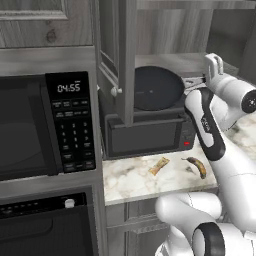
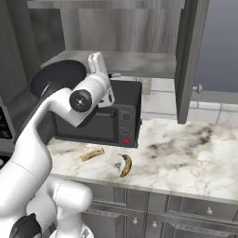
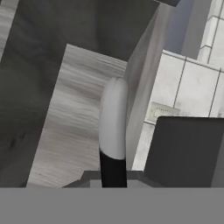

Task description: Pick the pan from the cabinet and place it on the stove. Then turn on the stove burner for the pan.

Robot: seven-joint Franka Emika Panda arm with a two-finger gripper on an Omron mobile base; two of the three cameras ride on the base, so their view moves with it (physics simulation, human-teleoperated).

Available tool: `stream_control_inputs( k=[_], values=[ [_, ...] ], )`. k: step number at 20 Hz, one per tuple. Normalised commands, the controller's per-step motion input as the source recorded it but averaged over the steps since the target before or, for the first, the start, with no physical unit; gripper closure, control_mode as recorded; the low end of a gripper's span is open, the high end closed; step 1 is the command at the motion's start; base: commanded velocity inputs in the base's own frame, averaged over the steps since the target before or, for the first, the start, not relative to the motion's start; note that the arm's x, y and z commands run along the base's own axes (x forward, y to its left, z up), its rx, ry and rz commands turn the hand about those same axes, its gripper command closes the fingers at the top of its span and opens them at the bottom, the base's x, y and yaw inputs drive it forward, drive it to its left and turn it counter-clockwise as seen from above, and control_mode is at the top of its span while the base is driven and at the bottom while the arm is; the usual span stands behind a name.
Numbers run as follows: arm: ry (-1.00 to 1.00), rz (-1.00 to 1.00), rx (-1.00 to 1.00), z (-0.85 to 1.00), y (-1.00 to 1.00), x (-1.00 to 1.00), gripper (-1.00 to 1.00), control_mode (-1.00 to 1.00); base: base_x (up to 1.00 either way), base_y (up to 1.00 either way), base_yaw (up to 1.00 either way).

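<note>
The pan (image 1: 159,88) is held up in front of the open cabinet (image 2: 122,61), tipped up with its black round face toward the left base camera, above a small black oven (image 1: 146,134) that is standing on the worktop (image 2: 186,158). In the right base view the pan (image 2: 58,76) is showing as a dark disc in front of the left end of the cabinet shelf, partly behind the arm. The tool (image 1: 206,80) is at the right of the pan; the hand view is showing what the base views are hiding, its dark tips clenched on the silver-grey pan handle (image 3: 113,118), which is running away from the camera over the wood-grain shelf.

The left base view is also taking in the black microwave (image 1: 47,125) with its lit clock at the far left and a built-in oven (image 1: 47,225) under it. The right base view is giving the open cabinet door (image 2: 188,60) with its round knob, edge-on at the right, and the tiled wall behind.

On the marbled worktop, a spotted banana (image 2: 125,164) and a tan bar-shaped item (image 2: 92,154) are lying near each other in front of the small oven.
</note>
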Motion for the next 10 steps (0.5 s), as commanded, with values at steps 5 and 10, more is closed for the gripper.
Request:
stream_control_inputs(
  k=[5,10],
  values=[
    [0.0,0.0,0.0,0.0,0.0,0.0,1.0,1.0,-0.44,-0.01,-0.04],
    [0.0,0.0,0.0,0.0,0.0,0.0,1.0,1.0,-0.58,-0.21,-0.07]
  ],
)
